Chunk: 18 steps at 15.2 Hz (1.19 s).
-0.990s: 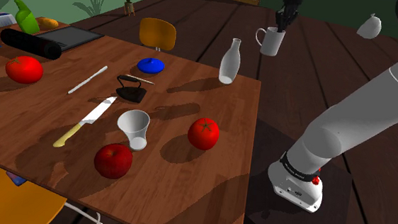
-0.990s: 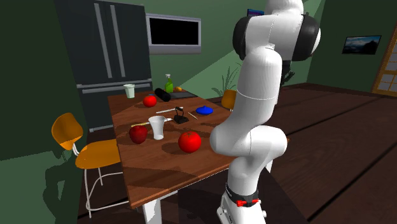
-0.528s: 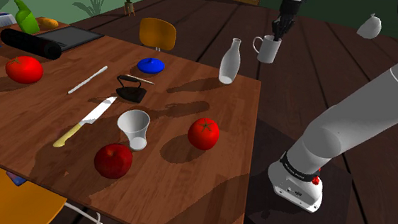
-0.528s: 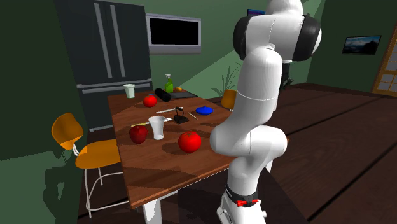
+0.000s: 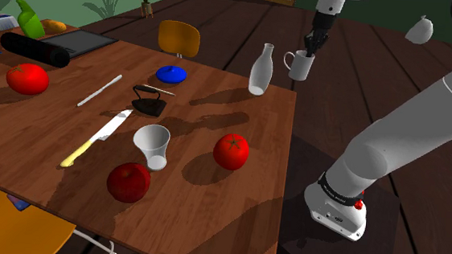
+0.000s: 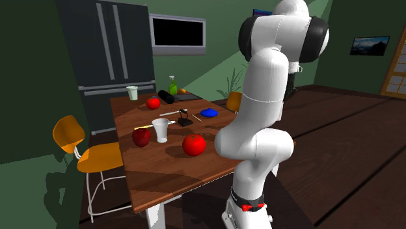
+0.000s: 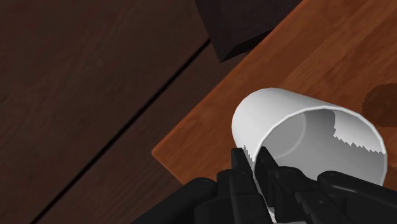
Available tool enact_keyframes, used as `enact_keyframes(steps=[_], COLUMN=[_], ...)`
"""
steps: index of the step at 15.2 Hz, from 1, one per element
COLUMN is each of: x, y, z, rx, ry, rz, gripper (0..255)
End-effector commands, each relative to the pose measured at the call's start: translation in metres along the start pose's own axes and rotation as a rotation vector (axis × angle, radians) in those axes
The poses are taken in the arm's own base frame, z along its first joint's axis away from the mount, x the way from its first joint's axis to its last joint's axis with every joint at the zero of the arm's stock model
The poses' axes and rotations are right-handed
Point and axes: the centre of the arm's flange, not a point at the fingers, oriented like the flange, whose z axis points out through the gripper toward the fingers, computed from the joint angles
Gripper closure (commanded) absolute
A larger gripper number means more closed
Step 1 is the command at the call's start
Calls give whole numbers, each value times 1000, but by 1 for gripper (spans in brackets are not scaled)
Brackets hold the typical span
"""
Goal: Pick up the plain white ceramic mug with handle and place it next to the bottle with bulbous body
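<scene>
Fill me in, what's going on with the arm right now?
The black gripper is shut on the rim of the white mug, one finger inside and one outside, holding it in the air over a corner of the table. The white bulbous bottle stands upright near that corner, just to the shoulder view's left of the mug. The mug is not yet set down.

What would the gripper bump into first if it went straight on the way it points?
Likely the table near its corner, the mug in the gripper touching down first; depth is unclear.
</scene>
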Motion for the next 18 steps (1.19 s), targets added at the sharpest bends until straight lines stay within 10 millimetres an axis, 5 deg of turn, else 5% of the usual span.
enact_keyframes(steps=[1, 18], x=[0, 6], y=[0, 0], z=[11, 100], rx=[0, 0], ry=[1, 1], rz=[0, 0], gripper=[255, 255])
